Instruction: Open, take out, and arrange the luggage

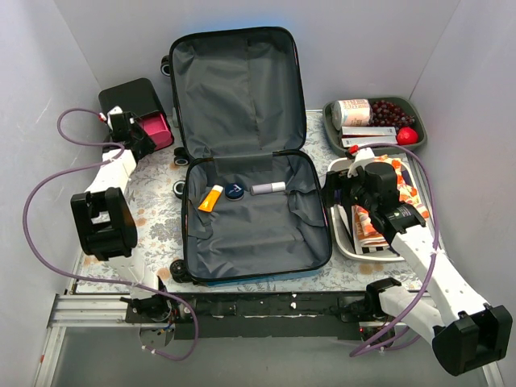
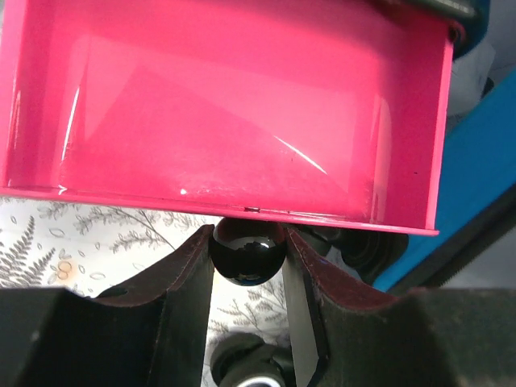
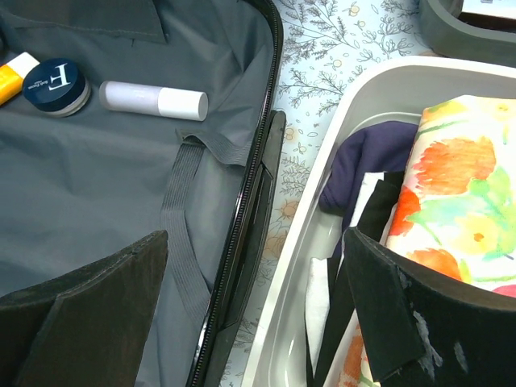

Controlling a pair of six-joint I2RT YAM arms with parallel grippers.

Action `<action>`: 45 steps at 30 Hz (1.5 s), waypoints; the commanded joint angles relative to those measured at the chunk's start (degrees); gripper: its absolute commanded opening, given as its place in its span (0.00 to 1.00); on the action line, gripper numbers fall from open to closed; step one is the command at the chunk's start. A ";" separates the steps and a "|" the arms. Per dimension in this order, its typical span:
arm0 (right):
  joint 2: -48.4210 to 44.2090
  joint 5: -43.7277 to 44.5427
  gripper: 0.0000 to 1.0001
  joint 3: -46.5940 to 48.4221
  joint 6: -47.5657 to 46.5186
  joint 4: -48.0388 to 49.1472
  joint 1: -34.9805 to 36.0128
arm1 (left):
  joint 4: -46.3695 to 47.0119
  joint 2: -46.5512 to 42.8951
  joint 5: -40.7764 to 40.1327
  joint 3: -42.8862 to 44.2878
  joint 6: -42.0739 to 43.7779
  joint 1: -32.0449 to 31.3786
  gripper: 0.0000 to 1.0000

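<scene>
On the left, the left gripper was narrowed onto the black round knob of the glossy pink drawer, a finger pressed to each side of the ball. The drawer stood out from the small black box and showed a bare pink floor. The step in hand looked like readying this drawer to take small items. The pull should run straight along the drawer's slide, with the knob centred between the pads, because a sideways tug could drag the light box across the patterned tablecloth.

In the middle, the bright-blue hard-shell suitcase lay wide open on the table, its dark grey lining up. An orange tube, a dark-blue round jar and a lilac-and-white tube rested in the near half.

On the right, the right gripper hung with jaws spread wide and nothing between them, over the suitcase's edge and the white plastic tray holding a folded floral cloth. It would be well placed to reach the tubes next.
</scene>
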 commanded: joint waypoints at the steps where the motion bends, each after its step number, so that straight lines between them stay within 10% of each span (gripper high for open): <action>1: -1.81 -1.14 0.96 -1.27 -0.35 2.47 0.36 | 0.75 -6.81 4.18 -3.67 -3.01 0.13 0.10; 9: -3.66 -0.09 0.98 -2.23 -0.27 2.83 0.36 | -0.03 -10.93 8.04 -5.88 -2.58 0.04 0.24; 10: -3.75 -0.26 0.98 -2.23 -0.27 2.74 0.36 | -0.56 -11.20 8.66 -5.53 -2.31 0.13 0.44; 17: -5.41 3.32 0.98 -3.02 -0.18 1.77 0.36 | -9.07 -15.42 11.99 -3.67 -0.29 0.04 0.98; 25: -8.14 2.81 0.98 -4.52 -0.18 3.09 0.44 | -12.51 -25.53 21.06 -7.20 1.11 -8.79 0.98; 33: -8.93 2.46 0.98 -5.31 -0.09 4.67 1.67 | -18.05 -23.09 9.83 -8.60 5.25 -29.12 0.98; 45: -9.11 3.95 0.98 -5.49 -0.62 4.50 3.08 | -19.45 -9.02 -3.71 -7.81 6.66 -33.45 0.82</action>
